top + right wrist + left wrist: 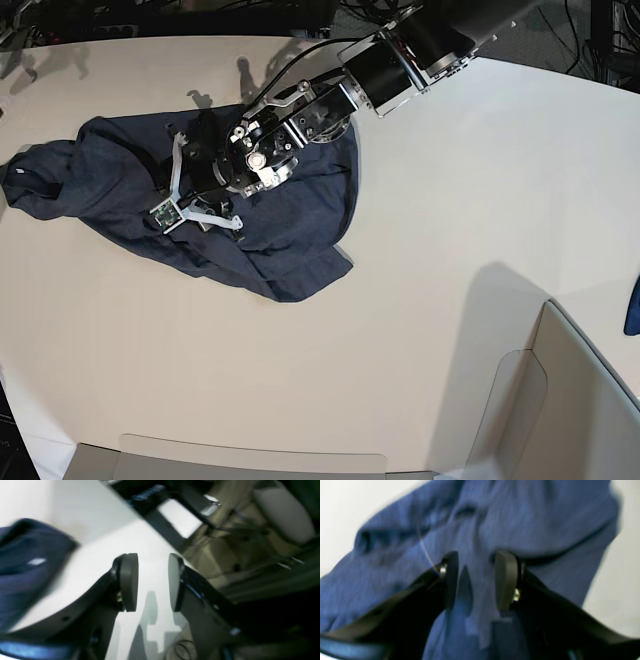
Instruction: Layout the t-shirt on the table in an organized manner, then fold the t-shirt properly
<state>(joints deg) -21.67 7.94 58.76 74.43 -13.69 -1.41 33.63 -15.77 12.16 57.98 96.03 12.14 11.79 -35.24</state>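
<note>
The left gripper (476, 580) hangs right over the t-shirt (200, 200), jaws apart, and only rumpled blue cloth shows in the gap between the pads; no fold is pinched. The right gripper (153, 581) also stands parted, with bare table (420, 330) between its pads, and holds nothing; a bunched end of the shirt sits off to one side in its wrist view. From the base view, the arm with the left wrist camera reaches in from the top and sits over the middle of the shirt. The garment lies crumpled on the table's upper left part. Its long axis runs from the far left edge down toward the centre, one corner pointing lower right.
</note>
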